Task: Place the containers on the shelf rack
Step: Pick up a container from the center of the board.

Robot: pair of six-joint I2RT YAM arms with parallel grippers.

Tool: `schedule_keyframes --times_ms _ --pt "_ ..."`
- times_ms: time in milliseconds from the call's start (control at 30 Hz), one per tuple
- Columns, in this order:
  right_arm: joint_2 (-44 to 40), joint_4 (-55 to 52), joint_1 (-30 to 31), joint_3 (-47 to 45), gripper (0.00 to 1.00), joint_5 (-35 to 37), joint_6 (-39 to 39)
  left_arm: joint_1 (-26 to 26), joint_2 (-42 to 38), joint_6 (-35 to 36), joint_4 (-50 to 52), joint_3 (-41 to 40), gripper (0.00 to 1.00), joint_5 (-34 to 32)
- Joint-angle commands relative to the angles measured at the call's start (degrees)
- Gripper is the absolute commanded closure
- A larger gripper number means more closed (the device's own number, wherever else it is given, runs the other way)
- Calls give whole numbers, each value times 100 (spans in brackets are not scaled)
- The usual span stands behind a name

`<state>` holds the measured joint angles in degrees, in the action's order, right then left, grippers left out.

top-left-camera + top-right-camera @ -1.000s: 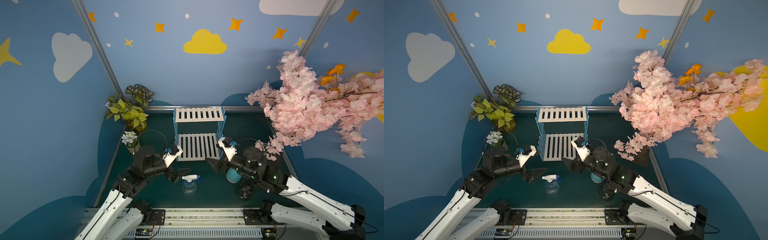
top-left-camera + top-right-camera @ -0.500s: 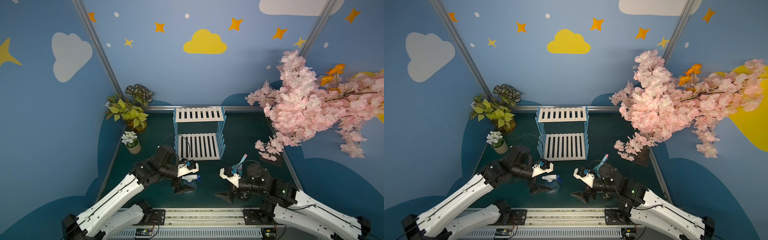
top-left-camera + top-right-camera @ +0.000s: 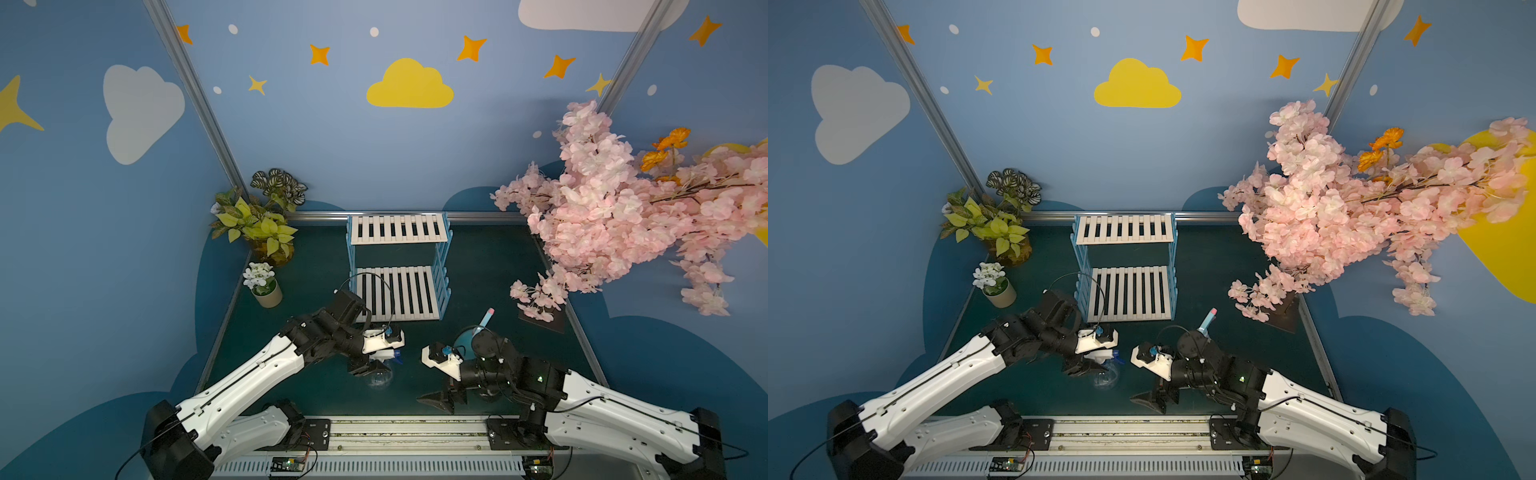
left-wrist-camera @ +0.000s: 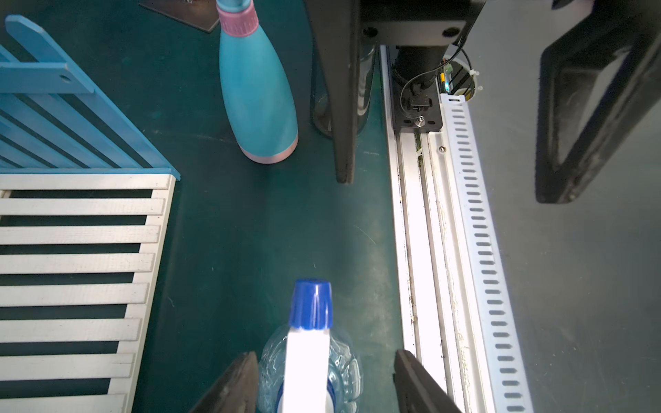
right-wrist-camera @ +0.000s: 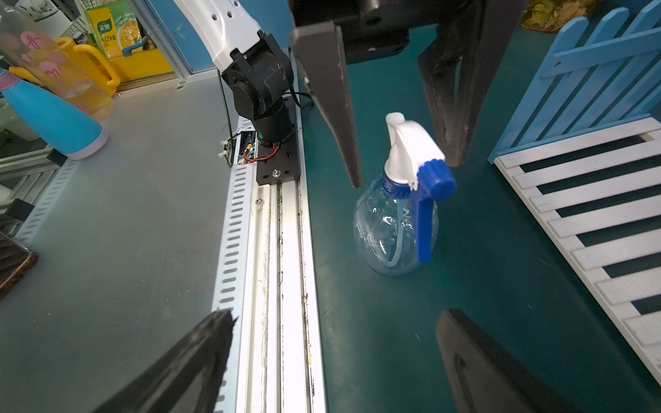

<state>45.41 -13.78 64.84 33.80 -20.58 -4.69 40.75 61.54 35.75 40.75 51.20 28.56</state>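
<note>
left pincer [image 5: 404, 175], half open, straddles the clear spray bottle [image 5: 390, 232] on the counter [image 5: 465, 304] near the shelf rack [image 3: 399, 291], not gripping yet; best closed squarely below the sprayer head. right pincer [image 5: 334, 314] gapes empty.

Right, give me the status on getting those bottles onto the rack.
Done: nothing; both shelves of the shelf rack are bare. In hand: the left gripper has its jaws astride the clear spray bottle, not yet clamped; it stands on the mat. Left: that bottle, the teal bottle and the dark bottle, mostly hidden behind the right gripper, which is open and empty.
</note>
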Motion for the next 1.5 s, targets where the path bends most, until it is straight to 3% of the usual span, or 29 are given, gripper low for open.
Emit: schedule_keyframes --times_ms 0,333,600,767,1000,1233,1367,1467 --pt "-52 186 33 7 4 -56 -102 -52 9 64 100 26 42 103" --pt "-174 53 38 54 4 121 -187 -206 182 109 228 116 75 605" --pt "-407 88 38 5 4 307 -113 -190 201 125 213 50 78 497" --pt "-388 103 32 -23 4 336 -73 -150 -175 19 -272 -210 97 319" --pt "-281 335 43 -22 4 337 -32 -57 -1169 -538 -1200 -747 98 61" --pt "-375 700 44 -29 4 671 134 176 -1092 -1510 -965 -303 98 -154" --pt "-474 854 42 -32 4 1001 390 273 -1054 -2257 -1203 -65 98 -882" --pt "-514 972 46 -55 4 1165 485 292 -825 -2858 -1276 152 98 -1830"
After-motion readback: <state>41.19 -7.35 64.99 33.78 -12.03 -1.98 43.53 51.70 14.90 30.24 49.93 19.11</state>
